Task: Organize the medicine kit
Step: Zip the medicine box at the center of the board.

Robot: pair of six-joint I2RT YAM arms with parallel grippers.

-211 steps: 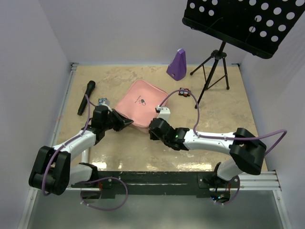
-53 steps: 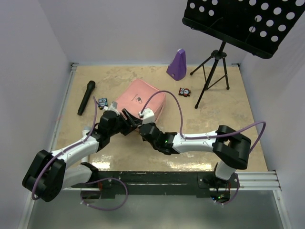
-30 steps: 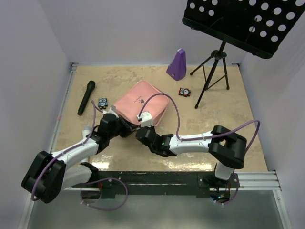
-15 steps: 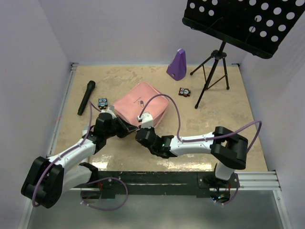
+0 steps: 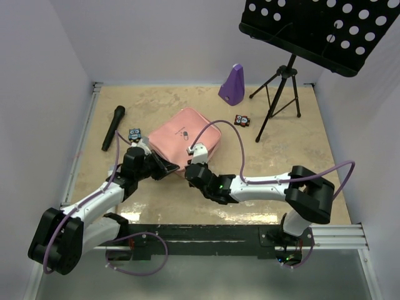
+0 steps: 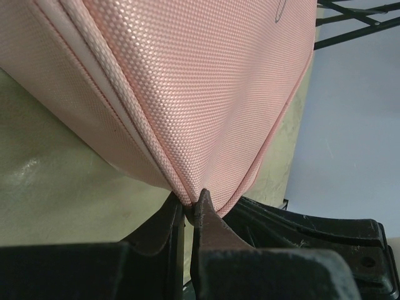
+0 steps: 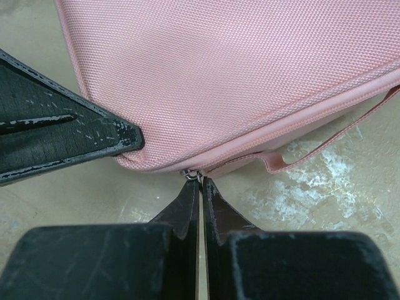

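Observation:
The pink medicine kit (image 5: 185,135) lies closed on the tabletop, its lid up and zipped. My left gripper (image 5: 166,167) is shut on the kit's near corner; in the left wrist view the pink fabric (image 6: 206,94) is pinched between the jaws of that gripper (image 6: 190,205). My right gripper (image 5: 190,164) sits just to its right at the kit's near edge. In the right wrist view that gripper (image 7: 200,182) is shut on the small metal zipper pull (image 7: 192,173) under the pink lid (image 7: 219,75). A left finger (image 7: 62,128) shows at the left.
A purple metronome-shaped object (image 5: 232,83) stands at the back. A black microphone (image 5: 113,127) and a small packet (image 5: 134,134) lie to the left, another small packet (image 5: 242,120) to the right. A music stand's tripod (image 5: 279,94) stands at the back right. A pink strap loop (image 7: 312,156) hangs from the kit's side.
My right gripper has slid a little to the right along the kit's near edge with the zipper pull. The left gripper keeps its pinch on the corner.

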